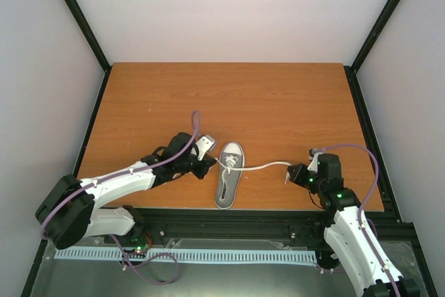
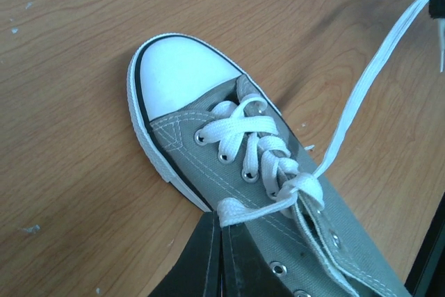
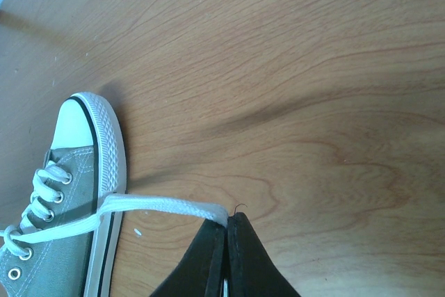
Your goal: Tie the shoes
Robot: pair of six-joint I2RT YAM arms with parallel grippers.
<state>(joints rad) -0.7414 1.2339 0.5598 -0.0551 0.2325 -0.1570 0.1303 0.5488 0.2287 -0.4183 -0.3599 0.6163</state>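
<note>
Pinching a lace end in each pincer, the arms look set to snug the first crossing. The left gripper (image 2: 222, 231) has its jaws together on the left lace end (image 2: 240, 208), right against the sneaker (image 2: 208, 151) at its upper eyelets. The right gripper (image 3: 227, 222) is likewise clamped on the right lace end (image 3: 160, 205), well off to the sneaker's right, with the strand drawn out nearly straight.

To do this well, I judge both pulls should be even and low, outward from the sneaker. That way the crossing tightens over the tongue without dragging or tipping the light shoe. A loose pinch could let the flat lace slip.

The sneaker sits sole-down, toe pointing away from the arm bases, on the wooden table (image 1: 243, 95), toward its near edge. Beyond the sneaker stand plain pale walls (image 1: 229, 5) and black frame posts (image 1: 76, 12).
</note>
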